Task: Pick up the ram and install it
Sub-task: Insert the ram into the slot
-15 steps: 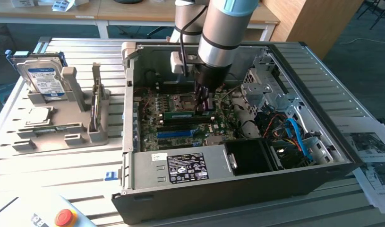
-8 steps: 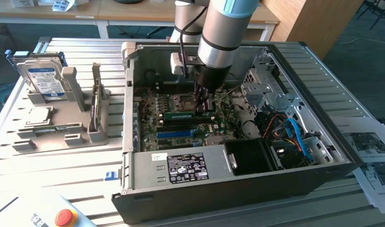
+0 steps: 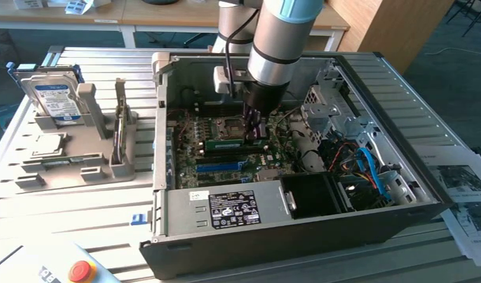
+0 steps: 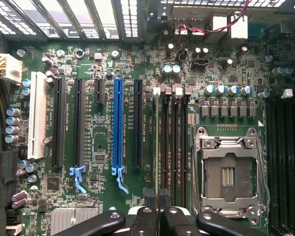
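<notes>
Between the fingers [image 4: 146,221], apparently the ram [image 3: 224,143]

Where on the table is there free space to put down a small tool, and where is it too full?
Bare table lies between the grey fixture and the red-button box, beside the case. Crowded: inside the case, where the gripper holds the ram; papers cover the exterior view's right.

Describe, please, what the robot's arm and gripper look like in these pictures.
The arm is a silver-grey cylinder with a light blue joint cap. A white box sits on its side, with a black cable running up. The gripper is black; its fingers carry silver bolts.
</notes>
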Available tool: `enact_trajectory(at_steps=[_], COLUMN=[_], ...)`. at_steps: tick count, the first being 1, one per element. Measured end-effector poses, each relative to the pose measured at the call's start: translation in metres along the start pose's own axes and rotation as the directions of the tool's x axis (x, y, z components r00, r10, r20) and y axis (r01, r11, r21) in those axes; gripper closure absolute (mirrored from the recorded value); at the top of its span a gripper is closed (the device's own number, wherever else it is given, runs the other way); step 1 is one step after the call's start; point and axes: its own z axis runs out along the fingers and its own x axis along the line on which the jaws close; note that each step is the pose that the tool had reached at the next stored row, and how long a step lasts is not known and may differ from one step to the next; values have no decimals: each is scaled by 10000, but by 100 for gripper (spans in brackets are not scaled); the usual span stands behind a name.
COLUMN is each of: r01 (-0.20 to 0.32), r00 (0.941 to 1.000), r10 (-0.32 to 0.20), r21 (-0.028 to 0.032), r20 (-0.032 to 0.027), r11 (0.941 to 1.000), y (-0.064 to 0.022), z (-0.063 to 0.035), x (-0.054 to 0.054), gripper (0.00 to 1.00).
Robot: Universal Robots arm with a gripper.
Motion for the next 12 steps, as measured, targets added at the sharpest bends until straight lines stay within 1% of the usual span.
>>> enact_trajectory(at_steps=[7, 12], r01=[-1, 0], r00=[10000, 10000], r10=[1, 0], r21=[0, 4], r20=[-1, -1], r11=[10000, 10000], y=[-11, 7], z=[-1, 0], x=[0, -1], gripper=[88, 88])
